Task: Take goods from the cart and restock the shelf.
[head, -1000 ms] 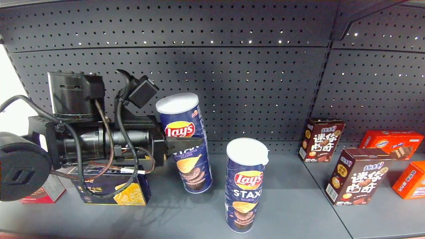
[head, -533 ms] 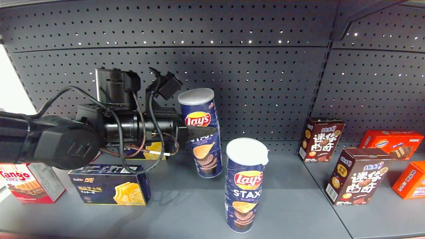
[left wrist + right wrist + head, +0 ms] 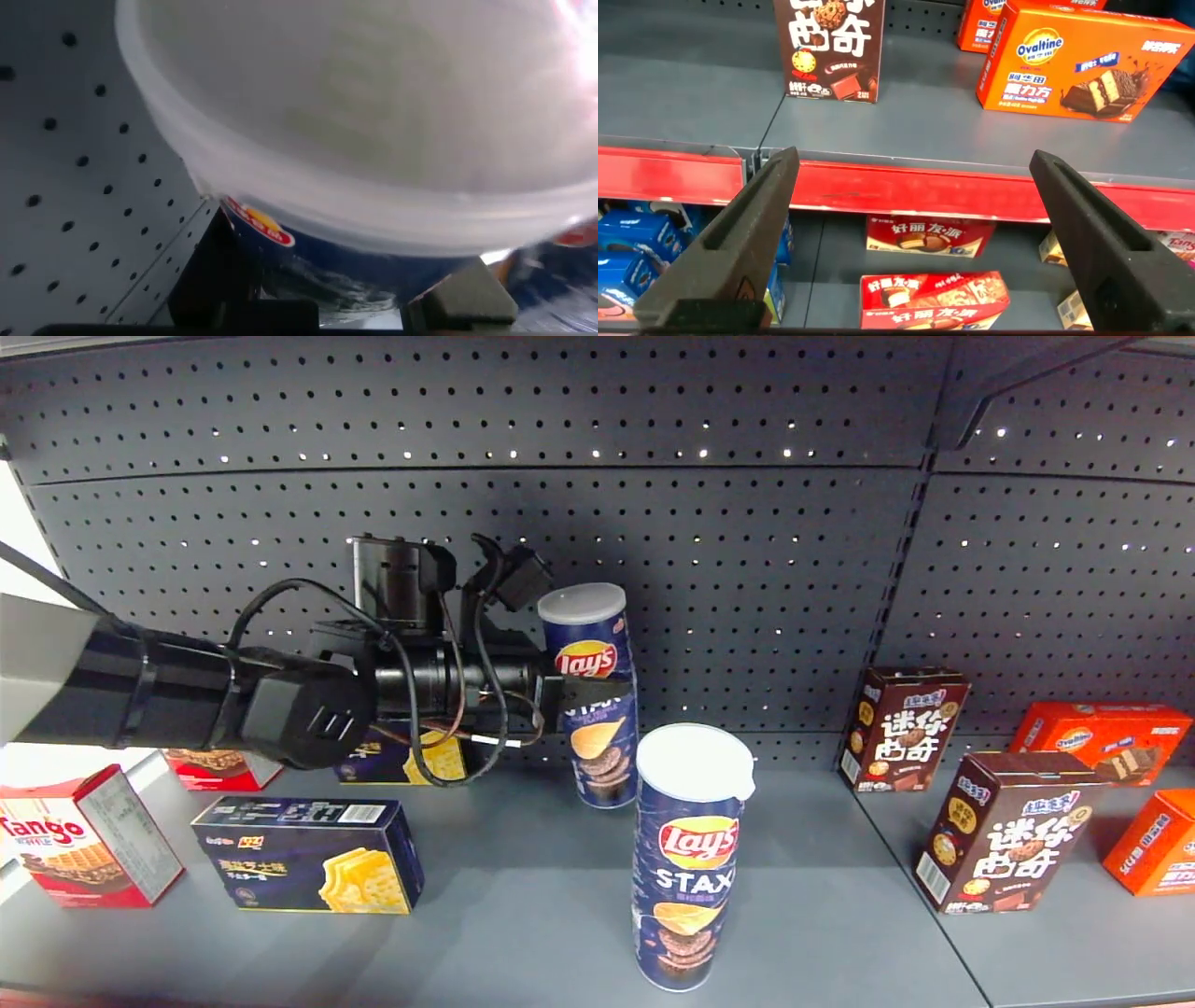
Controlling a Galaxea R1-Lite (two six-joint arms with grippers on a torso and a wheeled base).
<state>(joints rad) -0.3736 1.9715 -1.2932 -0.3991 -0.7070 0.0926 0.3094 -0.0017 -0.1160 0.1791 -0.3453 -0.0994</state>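
Two blue chip cans stand out in the head view. Lower centre, the front can [image 3: 693,854] stands upright on the grey shelf [image 3: 523,915]. Behind it, mid-frame, the held can [image 3: 588,658] is roughly upright, clamped at mid-body by the jaws of the left gripper [image 3: 602,695], close before the pegboard [image 3: 747,569]; whether its base touches the shelf I cannot tell. The right gripper [image 3: 913,161] has jaws spread wide, empty, facing an orange box [image 3: 1074,58].

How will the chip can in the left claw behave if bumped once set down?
Tall and narrow, the can probably tips easily if nudged high. Its round body would likely roll once down. The left claw grips mid-body, so it seems stiff.
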